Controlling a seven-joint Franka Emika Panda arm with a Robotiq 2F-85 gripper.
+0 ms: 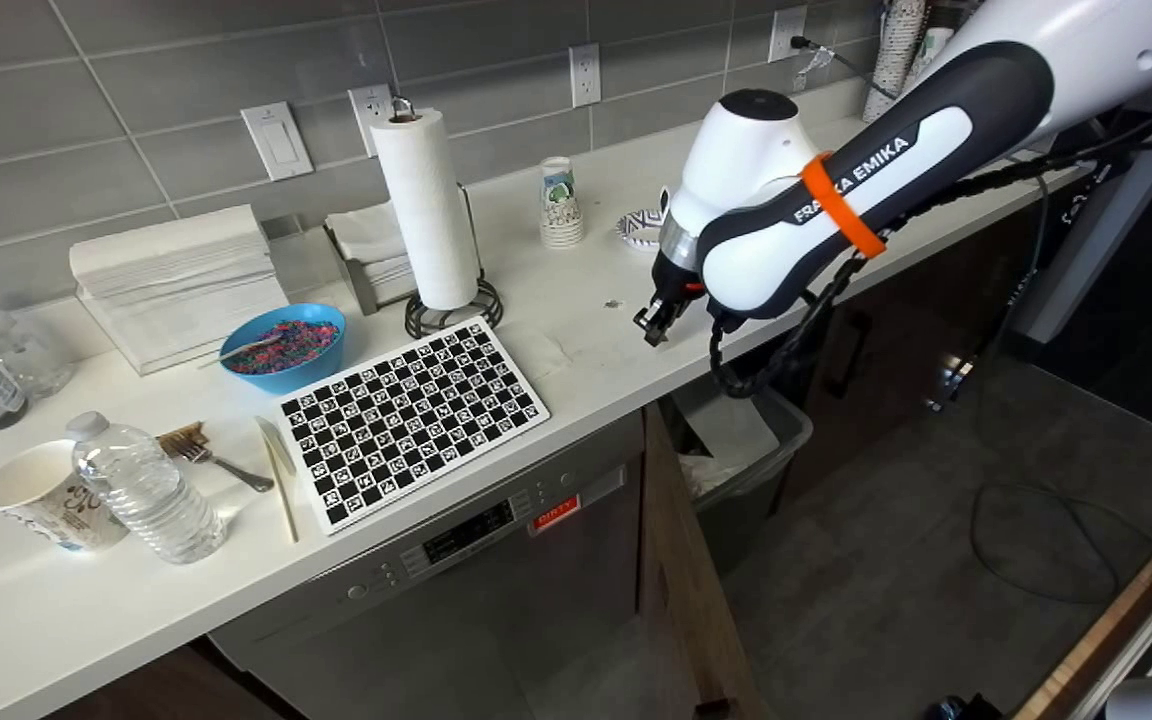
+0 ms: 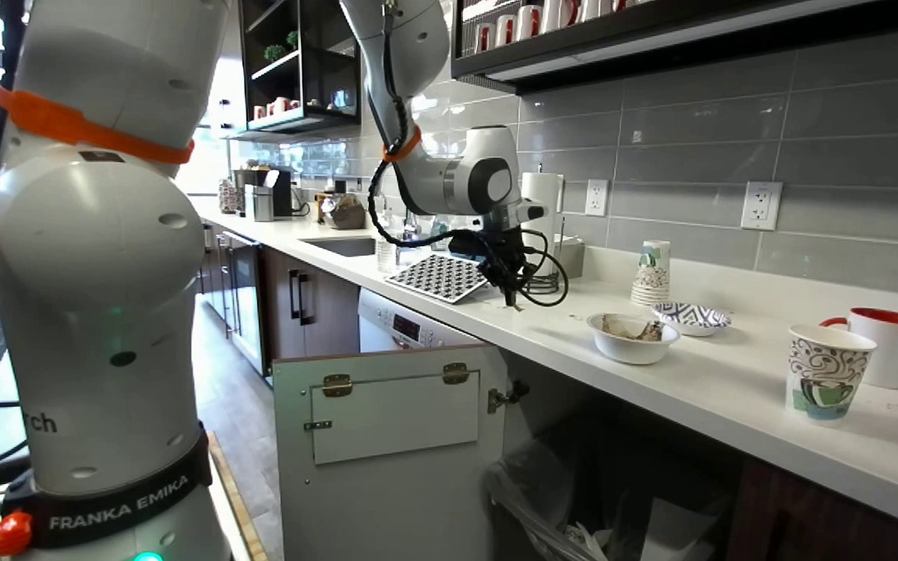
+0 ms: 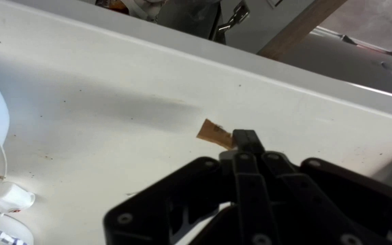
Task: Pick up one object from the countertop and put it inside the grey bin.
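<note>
the pincer (image 3: 246, 134) is holding its jaws together at a brown scrap (image 3: 214, 133), perhaps pinching it; lifting slowly, checking it is following, is probably working best

the arm (image 1: 898, 165) reads "franka emika", the label (image 1: 555, 514) on the dishwasher (image 1: 496, 600) "dirty".

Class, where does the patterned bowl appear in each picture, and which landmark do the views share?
In an exterior view: patterned bowl upper middle, partly behind the arm.
In an exterior view: patterned bowl right of centre.
Wrist view: patterned bowl in the bottom-left corner, cut off.
Shared landmark: countertop.
</note>
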